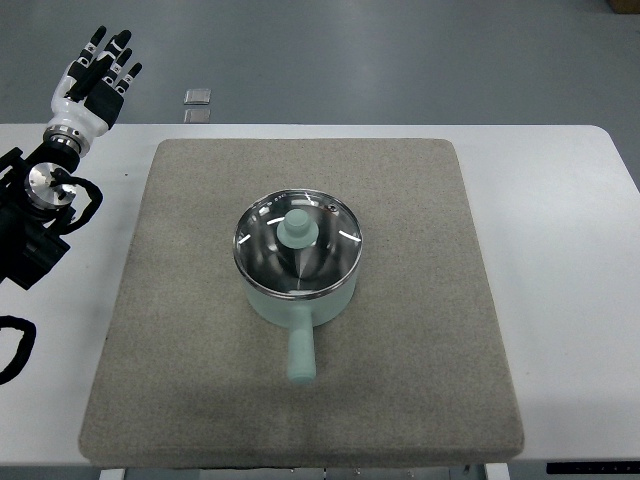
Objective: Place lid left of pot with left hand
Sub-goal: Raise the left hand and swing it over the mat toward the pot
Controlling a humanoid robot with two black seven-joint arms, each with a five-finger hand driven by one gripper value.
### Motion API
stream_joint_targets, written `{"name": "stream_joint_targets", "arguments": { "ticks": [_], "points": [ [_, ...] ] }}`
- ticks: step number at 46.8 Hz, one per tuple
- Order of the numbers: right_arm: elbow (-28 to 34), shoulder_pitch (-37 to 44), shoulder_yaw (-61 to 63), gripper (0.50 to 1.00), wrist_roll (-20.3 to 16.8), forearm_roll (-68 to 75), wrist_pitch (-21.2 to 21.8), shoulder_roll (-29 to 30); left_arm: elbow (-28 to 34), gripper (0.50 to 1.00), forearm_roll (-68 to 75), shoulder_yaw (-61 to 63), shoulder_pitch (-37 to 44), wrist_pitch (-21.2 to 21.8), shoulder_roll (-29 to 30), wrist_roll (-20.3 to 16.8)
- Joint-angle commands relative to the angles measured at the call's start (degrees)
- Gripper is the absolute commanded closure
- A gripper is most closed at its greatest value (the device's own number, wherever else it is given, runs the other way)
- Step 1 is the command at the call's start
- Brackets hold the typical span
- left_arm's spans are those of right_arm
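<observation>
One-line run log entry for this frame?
stage: pre-grasp | glass lid: on mint-green pot | pot: centre of grey mat | left hand: open, far left, apart from pot | right hand: not in view

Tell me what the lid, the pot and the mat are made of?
The lid looks like clear glass with a shiny metal rim: you can see through it and it glints. Its knob looks like matte mint plastic or silicone. The pot is smooth mint green, probably coated metal, though that is a guess. The mat looks like grey felt: dull and fuzzy.
</observation>
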Motion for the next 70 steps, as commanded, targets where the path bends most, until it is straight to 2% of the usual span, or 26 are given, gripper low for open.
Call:
{"name": "stream_joint_targets", "arguments": {
  "ticks": [1, 14, 30, 49, 60, 70],
  "points": [
    [0.0, 0.0, -0.1, 0.576, 0.0, 0.0, 0.0, 0.0, -0.1, 0.506, 0.0, -0.1, 0.1, -0.1, 0.1, 0.0],
    [0.0, 0.0, 0.0, 0.576, 0.0, 0.0, 0.0, 0.0, -0.1, 0.506, 0.7, 0.6, 0.0, -0.2, 0.0, 0.0],
    [0.0, 0.0, 0.0, 0.576, 0.0, 0.0, 0.0, 0.0, -3.0, 0.506, 1.0, 1.5, 0.1, 0.3, 0.1, 0.5],
    [0.0, 0.0, 0.0, 0.576, 0.0, 0.0, 0.0, 0.0, -3.0, 0.506, 1.8, 13.9, -3.1, 0.5, 1.1, 0.5],
    [0.0, 0.1, 0.0, 0.576, 0.0, 0.0, 0.0, 0.0, -6.2, 0.506, 8.8, 22.5, -7.1, 0.2, 3.7, 0.6],
    [0.0, 0.0, -0.1, 0.576, 0.0, 0.1, 0.0, 0.0, -6.7, 0.504, 20.0, 23.3, -9.3, -0.6, 4.6, 0.7]
  ]
}}
